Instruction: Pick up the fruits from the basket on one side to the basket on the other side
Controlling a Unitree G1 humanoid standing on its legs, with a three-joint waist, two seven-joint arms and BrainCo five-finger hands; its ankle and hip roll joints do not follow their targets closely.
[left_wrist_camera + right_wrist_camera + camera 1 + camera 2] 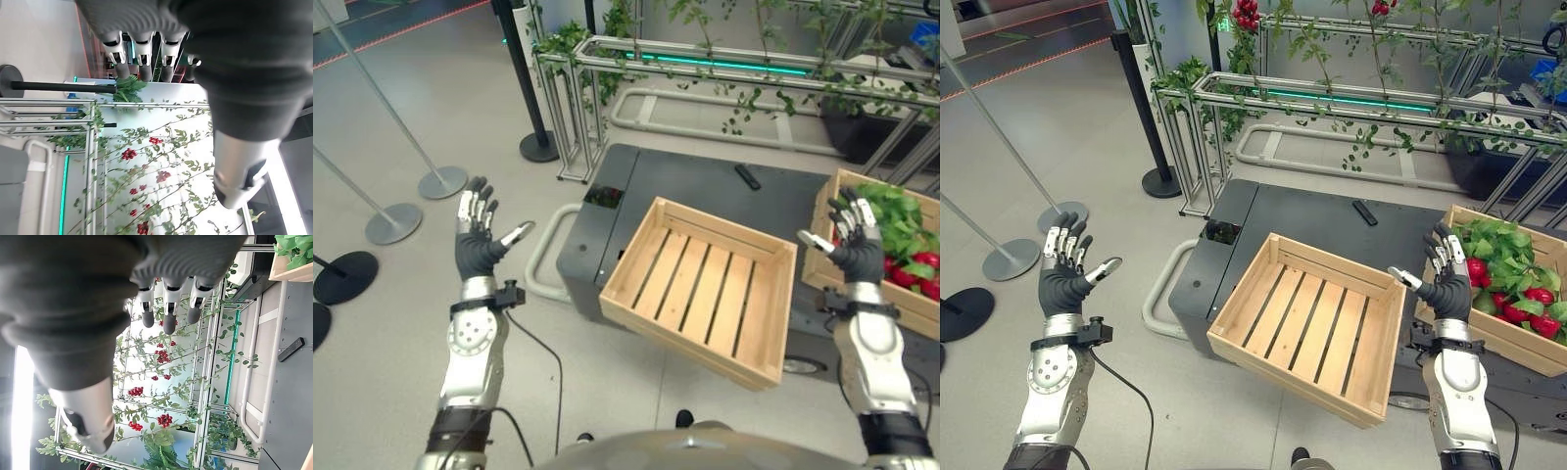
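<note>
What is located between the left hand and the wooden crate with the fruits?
The empty wooden crate lies between the left hand and the crate of fruits, resting tilted on the dark platform. Both eye views show this.

Both arms are reaching up and forward: the left robot hand (478, 240) at 9 o'clock, the right robot hand (855, 243) at 3 o'clock, fingers spread straight, holding nothing.

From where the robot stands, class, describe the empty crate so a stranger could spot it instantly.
On the dark grey flat-topped cart, two pale wooden crates sit. The slatted empty crate overhangs the near edge; unlike the leaf-and-red-fruit-filled crate to its right, it holds nothing.
</note>
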